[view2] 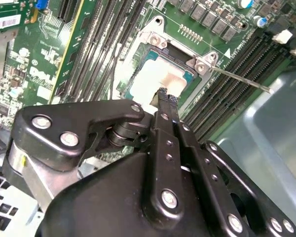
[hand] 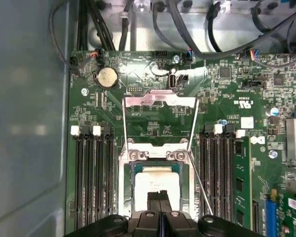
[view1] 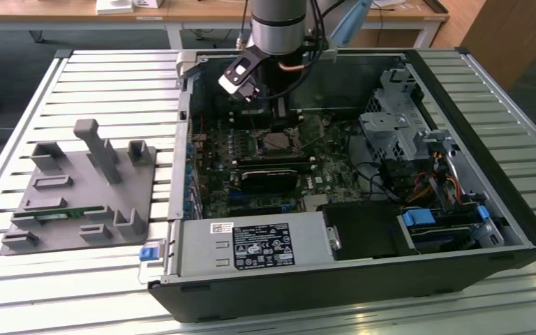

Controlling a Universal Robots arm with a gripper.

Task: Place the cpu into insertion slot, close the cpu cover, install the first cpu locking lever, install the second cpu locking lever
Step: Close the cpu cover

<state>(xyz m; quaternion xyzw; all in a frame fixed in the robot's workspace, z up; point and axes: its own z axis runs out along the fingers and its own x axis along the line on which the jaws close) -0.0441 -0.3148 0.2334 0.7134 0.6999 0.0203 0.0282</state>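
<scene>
The cpu (hand: 155, 178) lies flat in the insertion slot (hand: 129, 170) on the green motherboard, its silver-grey top up; it also shows in the second wrist view as the cpu (view2: 149, 81). My gripper (hand: 160, 196) hangs right over the chip with its fingers (view2: 164, 98) pressed together and nothing between them; whether they touch the chip is unclear. The cpu cover (hand: 160, 101) stands swung open at the slot's hinge side. A thin locking lever (view2: 239, 79) sticks out free beside the socket. In the exterior view the gripper (view1: 276, 127) reaches into the case above the slot (view1: 278, 143).
Long memory slots (hand: 91, 177) flank the socket on both sides. A black card (view1: 268, 174) lies just in front of it, and the power supply (view1: 249, 244) sits at the case front. Drive cages (view1: 398, 125) and cables fill the exterior view's right. A grey fixture tray (view1: 72, 188) lies outside the case.
</scene>
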